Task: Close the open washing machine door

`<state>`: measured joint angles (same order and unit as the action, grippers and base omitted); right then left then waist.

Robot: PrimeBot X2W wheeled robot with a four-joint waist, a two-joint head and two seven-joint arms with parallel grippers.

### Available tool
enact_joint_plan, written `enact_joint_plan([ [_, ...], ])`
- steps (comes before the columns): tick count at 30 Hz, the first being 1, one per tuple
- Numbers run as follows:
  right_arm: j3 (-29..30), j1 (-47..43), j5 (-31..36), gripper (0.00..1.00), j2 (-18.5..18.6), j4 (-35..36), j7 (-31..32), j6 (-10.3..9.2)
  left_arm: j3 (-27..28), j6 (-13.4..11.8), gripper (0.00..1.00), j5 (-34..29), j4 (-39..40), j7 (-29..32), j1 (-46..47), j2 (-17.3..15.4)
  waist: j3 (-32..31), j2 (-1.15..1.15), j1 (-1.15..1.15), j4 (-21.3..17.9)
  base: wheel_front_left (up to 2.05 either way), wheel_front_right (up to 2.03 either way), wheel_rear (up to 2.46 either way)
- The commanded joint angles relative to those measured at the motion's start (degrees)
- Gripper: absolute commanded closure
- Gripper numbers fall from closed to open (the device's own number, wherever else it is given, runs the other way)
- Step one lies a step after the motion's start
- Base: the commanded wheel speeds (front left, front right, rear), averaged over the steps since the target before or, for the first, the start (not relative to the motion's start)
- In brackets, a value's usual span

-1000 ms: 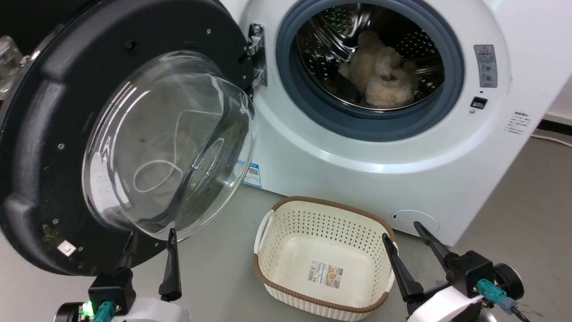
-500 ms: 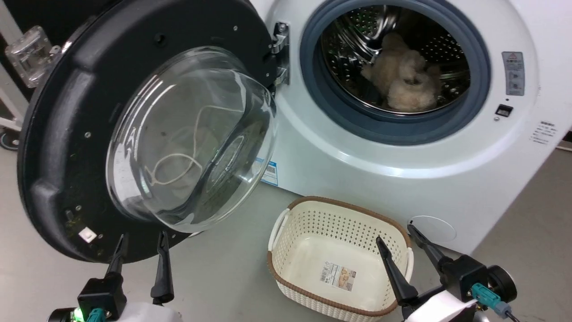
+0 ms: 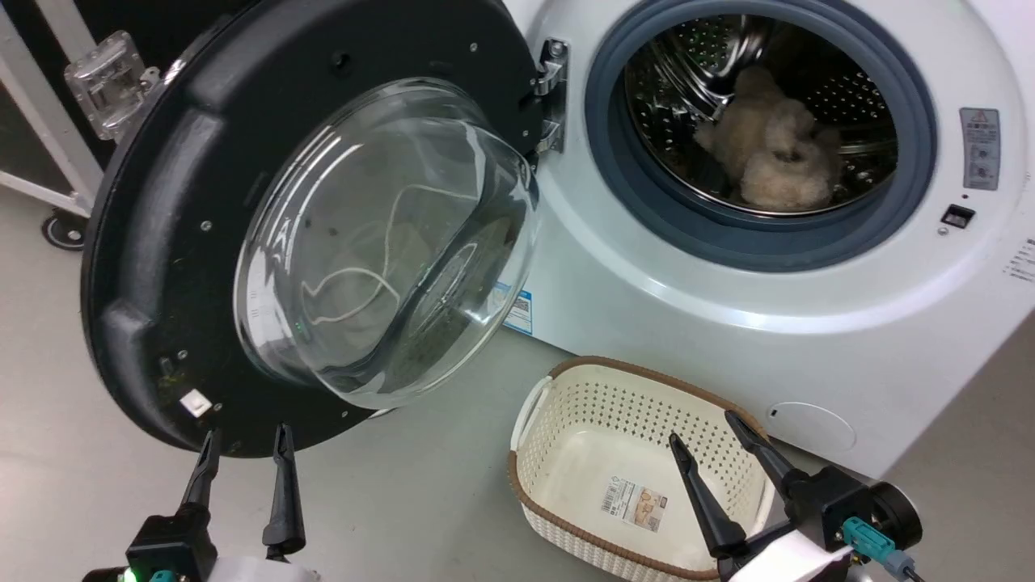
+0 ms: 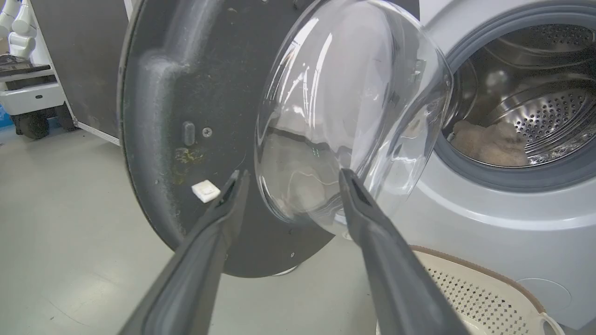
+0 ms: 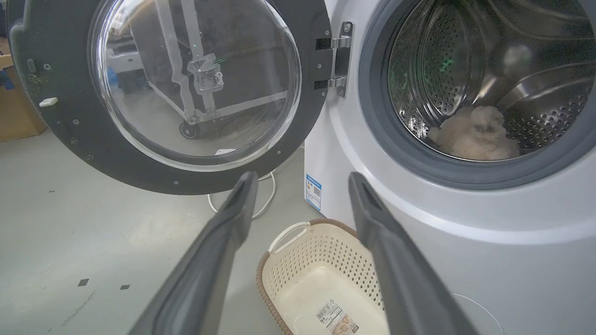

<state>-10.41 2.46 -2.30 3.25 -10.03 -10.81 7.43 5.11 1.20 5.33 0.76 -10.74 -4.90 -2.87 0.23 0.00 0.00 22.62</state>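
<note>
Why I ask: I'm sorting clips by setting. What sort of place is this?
Probably a lab or workshop, not a home: a white front-loading washing machine stands on a bare grey floor, with a white metal frame on castors behind its open black-rimmed glass door.

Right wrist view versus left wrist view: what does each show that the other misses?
Right wrist view adds the metal hinge, a blue sticker on the side of the washing machine, a white cable on the floor and the label inside the basket. Left wrist view adds a white wheeled unit at far left and the glass bowl bulging in profile. Both show the open washing machine door, the steel drum, the beige fluffy item inside it, and an open hand each: left hand, right hand.
</note>
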Motion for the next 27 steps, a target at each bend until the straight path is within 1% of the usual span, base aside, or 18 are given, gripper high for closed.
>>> enact_joint_plan([
  [1,-0.37,0.84,-0.57,0.00,0.04,-0.40,-0.66,0.04,0.39,0.25,0.00,0.51,0.00,-0.72,-0.86,0.00,-0.04,0.00,0.00,0.48,0.00,0.00,0.00],
  [2,-0.52,0.70,-0.64,0.00,0.01,-0.65,-1.02,0.04,0.67,0.42,0.00,0.71,-0.19,-1.08,-0.90,0.00,-0.11,0.00,0.00,1.15,0.00,0.00,0.00],
  [3,-0.53,0.61,-0.66,0.00,-0.01,-0.72,-1.14,0.04,0.79,0.57,0.19,0.90,-0.33,-1.20,-0.89,0.00,-0.14,0.00,0.00,1.37,0.00,0.00,0.00],
  [4,-0.52,0.49,-0.68,0.00,-0.02,-0.77,-1.26,0.05,0.91,0.83,0.92,1.25,-0.49,-1.32,-0.87,0.00,-0.19,0.00,0.00,1.58,0.00,0.00,0.00],
  [5,-0.47,0.34,-0.70,0.00,-0.04,-0.81,-1.38,0.05,1.11,1.11,1.00,1.76,-0.51,-1.44,-0.76,0.00,-0.24,0.00,0.00,1.79,0.00,0.00,0.00],
  [9,0.06,-0.64,-0.67,0.00,-0.12,-0.71,-1.86,0.05,2.84,1.79,1.00,3.37,0.80,-1.92,0.15,0.00,-0.44,0.00,0.00,2.65,0.00,0.00,0.00],
  [12,0.79,-1.72,-0.43,0.00,-0.18,-0.42,-2.22,0.05,5.51,2.72,1.00,4.95,2.47,-2.28,1.78,-0.02,-0.59,0.00,0.00,3.24,0.00,0.00,0.00],
  [14,1.41,-2.47,-0.18,0.00,-0.22,-0.06,-2.46,0.05,7.99,3.49,1.00,7.45,3.33,-2.52,3.73,-0.12,-0.45,0.00,0.00,3.59,0.00,0.00,0.00],
  [16,1.99,-3.17,0.14,0.00,-0.25,0.31,-2.70,0.05,10.28,4.30,1.00,10.50,3.12,-2.76,6.25,-1.17,-0.20,0.00,0.00,3.88,0.00,0.00,0.00],
  [19,1.69,-3.25,0.73,0.00,-0.29,0.63,-3.06,0.05,14.49,5.13,1.00,18.31,0.20,-2.68,10.98,-3.88,1.01,0.00,0.00,3.00,0.00,0.00,0.00],
  [21,1.35,-2.89,1.00,0.00,-0.31,0.58,-3.29,0.05,17.59,5.42,1.00,24.46,-2.41,-0.56,14.62,-6.16,1.79,0.00,0.00,2.31,0.00,0.00,0.00],
  [23,1.23,-2.47,1.18,0.00,-0.32,0.53,-3.53,0.05,20.62,5.61,1.00,30.76,-5.61,2.87,18.49,-8.62,2.52,0.00,0.00,1.74,0.00,0.00,0.00],
  [25,1.17,-2.14,1.34,0.00,-0.33,0.44,-3.77,0.05,22.70,5.74,1.00,35.88,-9.56,7.66,21.91,-11.52,3.20,0.00,0.00,1.26,0.00,0.00,0.00],
  [27,0.96,-1.86,1.45,0.00,-0.34,0.27,-4.01,0.06,24.31,5.56,1.00,41.47,-14.00,13.19,25.33,-13.52,3.75,0.00,0.00,0.89,0.00,0.00,0.00],
])
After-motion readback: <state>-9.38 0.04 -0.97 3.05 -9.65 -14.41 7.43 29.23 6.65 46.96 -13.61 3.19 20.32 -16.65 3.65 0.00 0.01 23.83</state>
